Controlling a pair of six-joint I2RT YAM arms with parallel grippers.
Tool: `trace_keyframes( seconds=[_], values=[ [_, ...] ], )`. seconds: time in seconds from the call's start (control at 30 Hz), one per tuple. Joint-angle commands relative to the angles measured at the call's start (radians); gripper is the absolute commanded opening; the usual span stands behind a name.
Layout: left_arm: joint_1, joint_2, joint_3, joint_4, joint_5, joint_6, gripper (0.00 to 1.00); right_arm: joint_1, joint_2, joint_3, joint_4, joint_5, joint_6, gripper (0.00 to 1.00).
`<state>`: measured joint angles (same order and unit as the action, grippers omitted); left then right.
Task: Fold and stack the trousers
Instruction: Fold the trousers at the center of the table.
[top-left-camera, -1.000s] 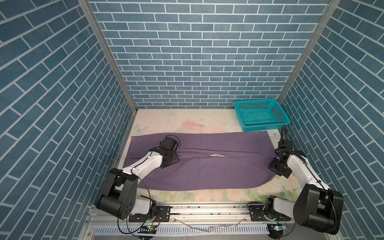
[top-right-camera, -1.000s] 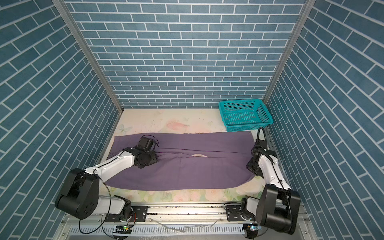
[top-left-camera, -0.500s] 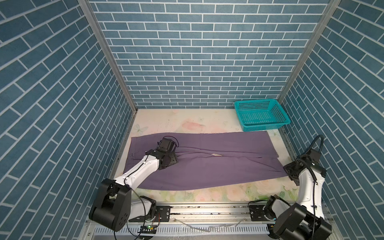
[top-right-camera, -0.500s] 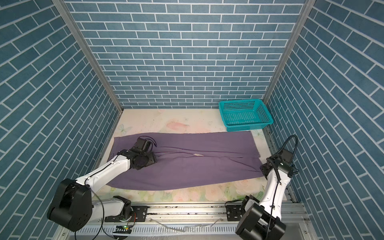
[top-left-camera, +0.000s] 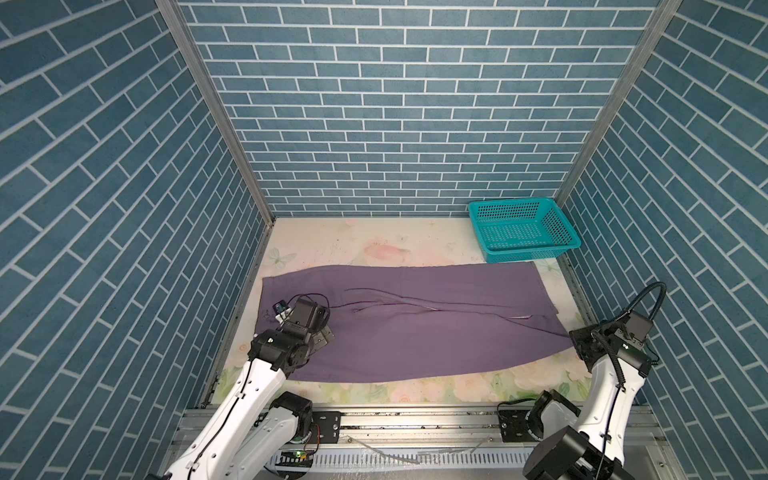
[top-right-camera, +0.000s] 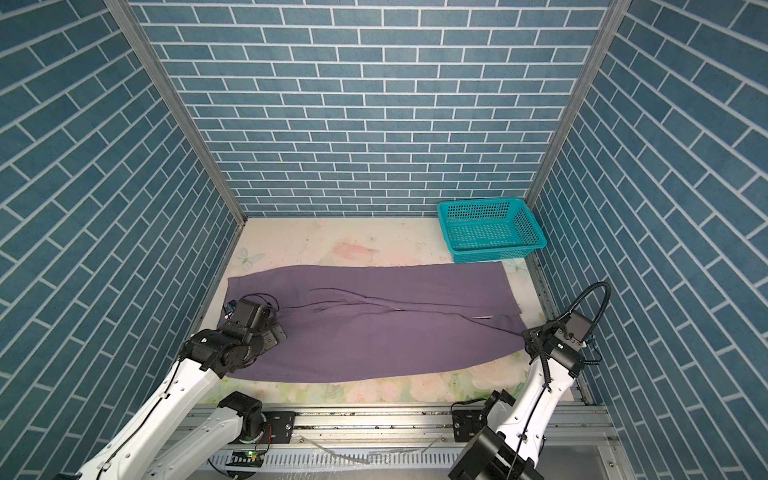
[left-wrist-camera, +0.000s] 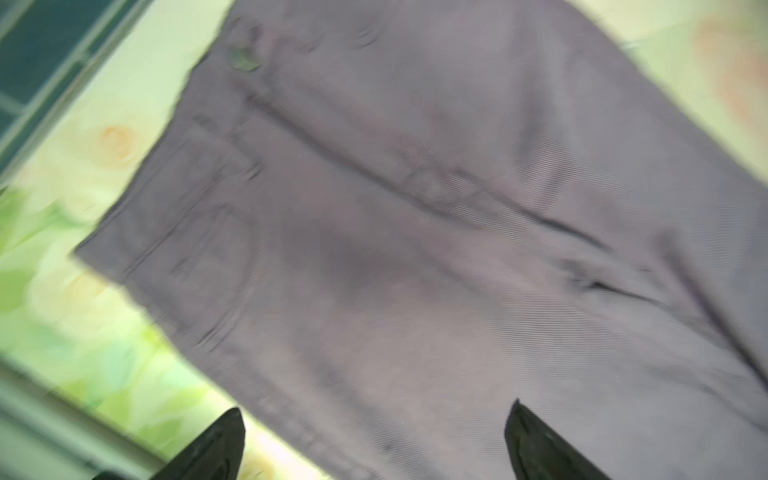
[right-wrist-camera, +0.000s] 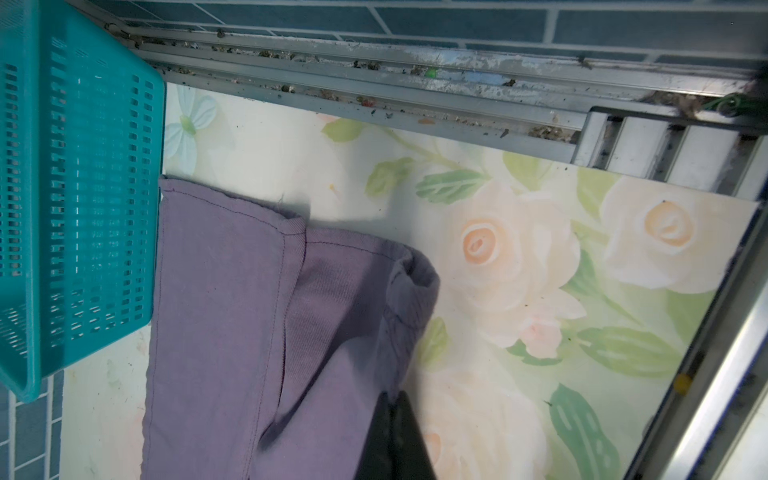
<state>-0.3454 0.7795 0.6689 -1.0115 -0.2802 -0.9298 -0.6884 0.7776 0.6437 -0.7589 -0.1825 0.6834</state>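
Just beside the trousers, teal basket.

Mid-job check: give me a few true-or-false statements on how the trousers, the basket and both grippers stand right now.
1. The teal mesh basket holds nothing. True.
2. The trousers are already folded in half. False: they lie spread at full length on the floral mat, with the waist by the left arm and the leg hems by the right arm.
3. The left gripper is open. True: its fingers stand apart over the waist end.
4. The right gripper is wide open. False: it is shut, at the edge of the near leg by the hem.
5. Part of the trousers lies inside the basket. False: all the fabric is on the mat, outside the basket.
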Motion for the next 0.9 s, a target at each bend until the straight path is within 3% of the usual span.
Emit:
trace_keyframes(
  seconds=[0.0,0.07,0.2,0.33,0.57,0.8,0.87],
  values=[
    [0.010,0.017,-0.051,-0.140,-0.062,-0.105,0.99,0.003,-0.031,-0.021,0.045,-0.036,0.043,0.00],
    [0.039,0.029,-0.085,-0.126,-0.058,-0.127,0.99,0.015,-0.030,-0.031,0.064,-0.049,0.049,0.00],
    [0.185,0.005,-0.172,-0.048,0.036,-0.094,0.99,0.036,0.015,-0.037,0.096,-0.065,0.041,0.00],
    [0.266,0.010,-0.178,-0.024,0.042,-0.070,0.99,0.040,0.060,-0.044,0.130,-0.091,0.041,0.00],
    [0.487,0.101,-0.288,0.194,0.235,0.013,0.99,0.040,0.102,-0.035,0.160,-0.097,0.035,0.00],
    [0.538,0.194,-0.315,0.339,0.259,0.046,0.92,0.038,0.121,-0.019,0.169,-0.100,0.039,0.00],
    [0.546,0.214,-0.312,0.370,0.272,0.057,0.81,0.038,0.118,-0.016,0.159,-0.091,0.038,0.00]
  ],
)
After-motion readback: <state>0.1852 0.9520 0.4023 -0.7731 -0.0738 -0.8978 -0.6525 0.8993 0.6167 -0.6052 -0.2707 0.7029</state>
